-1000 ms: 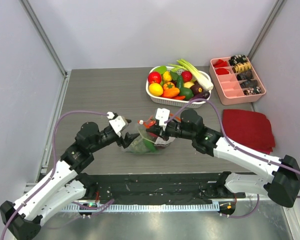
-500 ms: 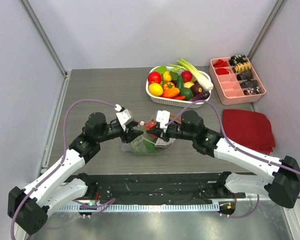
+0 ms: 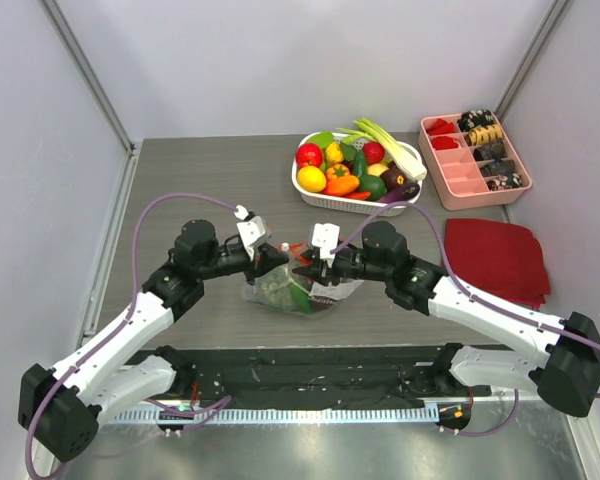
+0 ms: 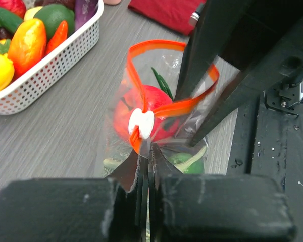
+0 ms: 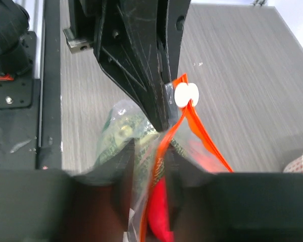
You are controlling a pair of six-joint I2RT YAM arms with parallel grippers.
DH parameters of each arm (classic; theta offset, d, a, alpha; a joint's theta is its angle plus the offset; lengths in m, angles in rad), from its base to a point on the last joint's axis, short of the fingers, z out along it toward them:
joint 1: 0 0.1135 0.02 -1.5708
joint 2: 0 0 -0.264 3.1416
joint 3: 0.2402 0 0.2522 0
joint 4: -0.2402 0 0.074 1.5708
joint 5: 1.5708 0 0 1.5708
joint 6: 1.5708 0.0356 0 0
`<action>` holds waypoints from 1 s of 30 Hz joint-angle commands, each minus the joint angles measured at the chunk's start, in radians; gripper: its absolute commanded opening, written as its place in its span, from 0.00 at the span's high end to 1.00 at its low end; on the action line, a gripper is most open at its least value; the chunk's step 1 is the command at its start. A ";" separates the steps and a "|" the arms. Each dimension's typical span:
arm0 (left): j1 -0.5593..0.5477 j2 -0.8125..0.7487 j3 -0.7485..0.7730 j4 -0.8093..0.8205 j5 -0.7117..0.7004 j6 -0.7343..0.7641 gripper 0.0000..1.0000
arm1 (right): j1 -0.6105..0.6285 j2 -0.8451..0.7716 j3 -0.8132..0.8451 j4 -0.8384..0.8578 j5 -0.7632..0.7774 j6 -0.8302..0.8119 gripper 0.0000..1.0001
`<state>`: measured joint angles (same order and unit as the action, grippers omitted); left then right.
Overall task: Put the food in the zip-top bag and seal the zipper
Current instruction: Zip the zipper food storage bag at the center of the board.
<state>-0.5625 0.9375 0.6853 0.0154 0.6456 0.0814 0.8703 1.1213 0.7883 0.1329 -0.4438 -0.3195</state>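
- Noted far and right of centre: white basket, heaped with loose toy produce, well apart from the work spot.
- Noted in the far right corner: pink divided tray, with small red and dark pieces in its far and right compartments and bare pink compartments nearer.
- Noted near of that tray, flat on the grey table: dark red cloth, clear of both arms.
- Obstruction at the work spot: black fingers of both claws crowd the same short stretch of the bag's mouth from opposite sides, almost touching. A lilac cable from the right arm loops over toward the basket's near rim.
- Located at table centre, between the two arms: zip-top bag, crumpled, its body resting on the table and its mouth lifted toward the claws.
- Contents seen through the clear plastic: round red fruit high up near the mouth, grey-green broccoli-like head lower, and a green piece at the bottom, kind not determinable.
- Condition of the zipper: orange-red strip gapes in a loop above the red fruit, its two sides apart along that stretch. The white slider sits at the left-hand end.
- Found on the left gripper: jaws pressed together with no gap, pinching the bag's edge just beneath the white slider.
- Found on the right gripper: jaws a little apart, astride the orange strip. Contact between pads and strip cannot be told through the blur.
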 commanded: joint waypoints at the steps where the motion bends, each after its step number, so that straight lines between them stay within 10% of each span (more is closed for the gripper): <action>1: 0.010 -0.045 0.027 0.000 -0.023 0.041 1.00 | -0.001 -0.040 0.084 -0.062 0.033 -0.006 0.54; 12: 0.010 -0.039 0.072 -0.137 0.029 0.150 1.00 | -0.002 -0.002 0.310 -0.269 0.014 -0.050 0.16; 30: 0.010 -0.078 0.085 -0.184 0.025 0.179 1.00 | -0.002 0.256 0.491 -0.406 -0.111 -0.205 0.58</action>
<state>-0.5556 0.8913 0.7208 -0.1684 0.6510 0.2447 0.8684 1.3800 1.2171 -0.2901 -0.5247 -0.4957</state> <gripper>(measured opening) 0.011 0.496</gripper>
